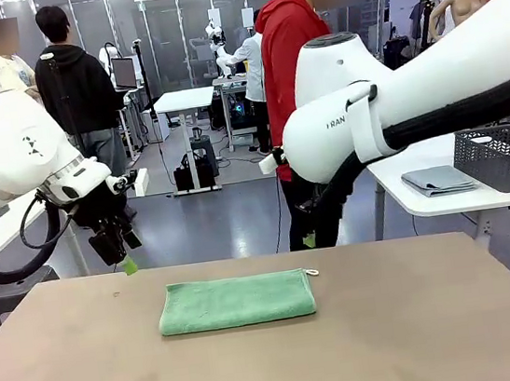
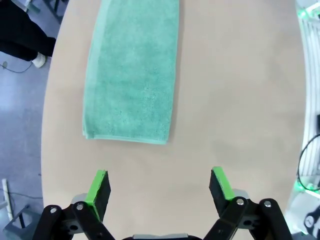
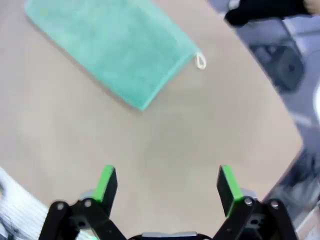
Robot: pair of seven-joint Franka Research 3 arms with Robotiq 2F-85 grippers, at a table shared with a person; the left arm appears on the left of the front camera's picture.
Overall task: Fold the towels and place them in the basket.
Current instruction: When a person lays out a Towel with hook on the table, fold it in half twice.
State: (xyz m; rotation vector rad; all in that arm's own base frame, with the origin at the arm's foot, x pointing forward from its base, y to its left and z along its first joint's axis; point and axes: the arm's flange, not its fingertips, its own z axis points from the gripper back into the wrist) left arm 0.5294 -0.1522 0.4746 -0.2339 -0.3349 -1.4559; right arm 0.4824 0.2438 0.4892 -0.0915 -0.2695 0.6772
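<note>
Tan table (image 1: 71,365) takes up the foreground in the front view. Mint green towel (image 1: 237,302) lies near its middle, folded into a long flat strip, with a white loop tag (image 1: 311,272) at the far right corner. Left gripper (image 1: 120,253) hangs over the table's far left edge, well apart from the towel. Right arm (image 1: 392,88) crosses the upper right. Beyond it, on a white side table (image 1: 445,203), the basket (image 1: 505,158) stands with the blue-grey towel (image 1: 437,181) folded flat just beside it, outside the basket.

Left wrist view: left gripper (image 2: 160,187) has its fingers spread wide and empty over bare tabletop. The green towel's (image 2: 132,75) short end lies ahead, not touched.

Right wrist view: right gripper (image 3: 167,185) is likewise spread wide, with nothing between the pads. The towel (image 3: 115,47) and its tag (image 3: 200,61) lie ahead, apart from the fingers.
</note>
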